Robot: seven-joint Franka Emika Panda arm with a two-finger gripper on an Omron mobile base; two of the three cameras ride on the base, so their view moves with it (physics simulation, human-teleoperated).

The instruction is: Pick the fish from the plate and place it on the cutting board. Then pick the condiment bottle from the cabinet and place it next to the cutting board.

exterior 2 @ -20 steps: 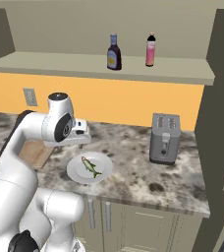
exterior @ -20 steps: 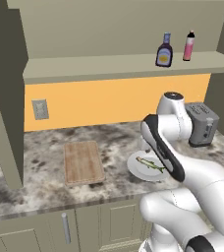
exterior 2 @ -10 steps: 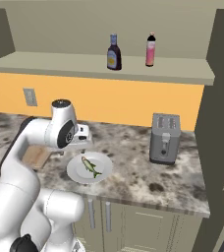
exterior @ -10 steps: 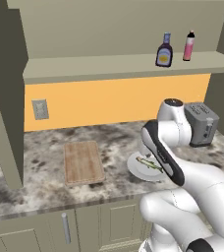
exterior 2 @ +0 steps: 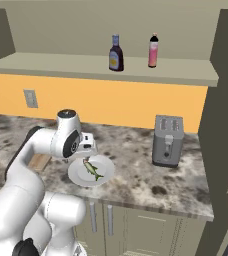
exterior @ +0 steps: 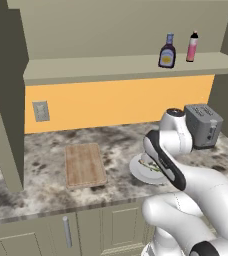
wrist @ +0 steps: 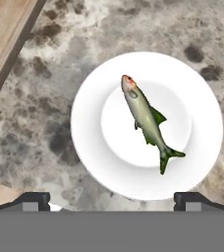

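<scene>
One fish (exterior: pixel 151 165) in the left base view, on the plate (exterior: pixel 137 171) right of centre, cutting board (exterior: pixel 85 164) to its left. Right base view: condiment bottle (exterior 2: pixel 115 53) on the cabinet (exterior 2: pixel 86 65) shelf, yellow label unreadable. Hand view: fingers (wrist: pixel 191 199) spread wide, holding nothing. Fish probably light, slick; grip mid-body.
</scene>
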